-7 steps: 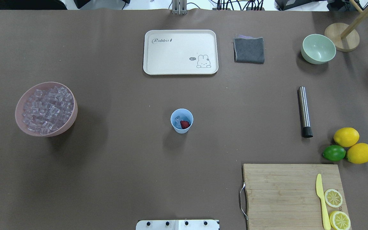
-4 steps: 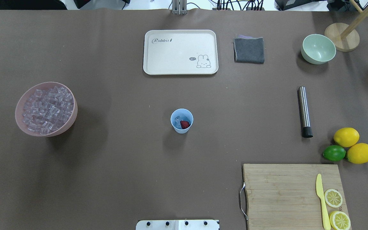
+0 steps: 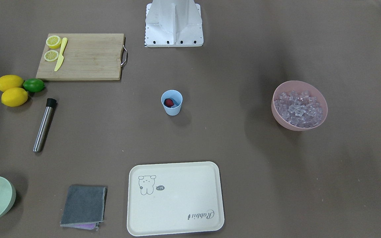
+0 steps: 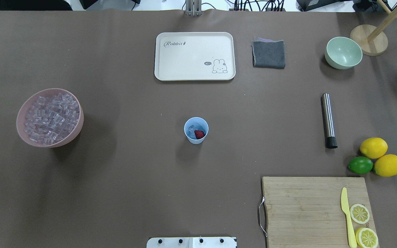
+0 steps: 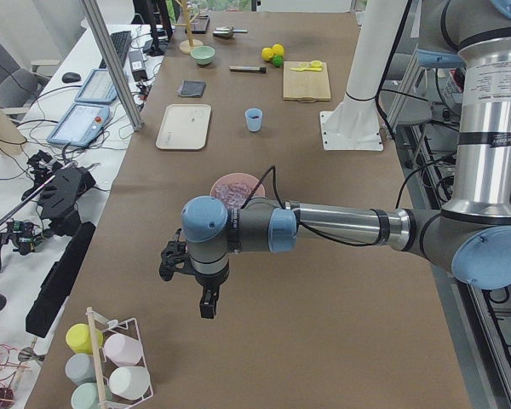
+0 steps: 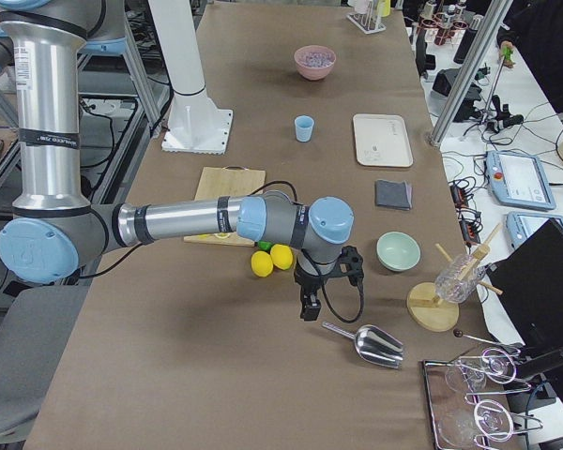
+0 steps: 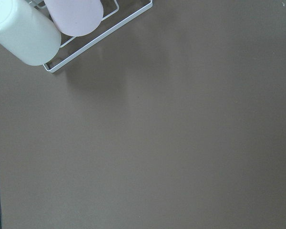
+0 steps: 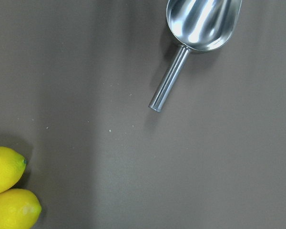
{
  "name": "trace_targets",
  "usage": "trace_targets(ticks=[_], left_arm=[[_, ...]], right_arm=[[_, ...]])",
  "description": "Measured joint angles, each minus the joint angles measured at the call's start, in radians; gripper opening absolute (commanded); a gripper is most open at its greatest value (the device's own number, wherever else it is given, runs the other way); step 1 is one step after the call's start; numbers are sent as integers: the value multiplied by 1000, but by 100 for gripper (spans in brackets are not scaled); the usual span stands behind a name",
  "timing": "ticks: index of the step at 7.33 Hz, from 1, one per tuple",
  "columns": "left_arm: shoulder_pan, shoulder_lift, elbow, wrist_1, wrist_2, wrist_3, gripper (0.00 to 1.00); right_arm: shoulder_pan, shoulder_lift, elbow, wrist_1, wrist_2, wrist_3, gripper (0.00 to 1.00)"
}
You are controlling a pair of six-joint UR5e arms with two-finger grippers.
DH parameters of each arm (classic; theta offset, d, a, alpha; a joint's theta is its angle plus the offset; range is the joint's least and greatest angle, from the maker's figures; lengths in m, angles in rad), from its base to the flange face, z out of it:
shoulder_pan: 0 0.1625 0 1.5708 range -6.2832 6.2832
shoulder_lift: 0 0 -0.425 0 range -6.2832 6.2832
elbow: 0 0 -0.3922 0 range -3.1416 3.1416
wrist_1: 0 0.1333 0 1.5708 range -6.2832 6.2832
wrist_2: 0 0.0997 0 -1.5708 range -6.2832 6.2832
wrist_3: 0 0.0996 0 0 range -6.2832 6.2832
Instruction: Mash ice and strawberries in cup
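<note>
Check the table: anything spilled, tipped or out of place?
Nothing stands out. The light blue plastic cup stands upright, with the small red strawberry and clear ice cubes inside. More cubes fill the round pink plastic bowl; none visibly spilled. The steel cylindrical muddler with a black tip lies flat, apart from the cup.

- Overhead exterior: high behind the robot's base plate [image 4: 191, 242], facing forward and down; takes in the middle part of the table at middle distance.
- Exterior front-facing: across the table, looking steeply down with the base at the top. It shows the same field turned about, sharing the cup [image 4: 196, 130], tray [image 4: 191, 55], pink bowl [image 4: 76, 132] and cutting board [image 4: 302, 206].
- Exterior left: at the table's end, looking along its length; left arm [image 5: 332, 226] near and large.
- Exterior right: at the opposite end; right arm [image 6: 188, 220] near.
- Left wrist-mounted: close, facing down on the table cover; corner of a wire rack [image 7: 100, 39], probably the one at the bottom edge of exterior left.
- Right wrist-mounted: close, facing down; metal scoop [image 8: 200, 24] and lemons [image 8: 9, 209], both shared with exterior right.
</note>
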Motion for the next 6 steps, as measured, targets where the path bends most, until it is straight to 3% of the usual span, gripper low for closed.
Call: trace_targets(ticks=[6], left_arm=[[-1,8,-35,-1,-2,-2,98]], right_arm=[[11,-12,27,-2,32,10,100]])
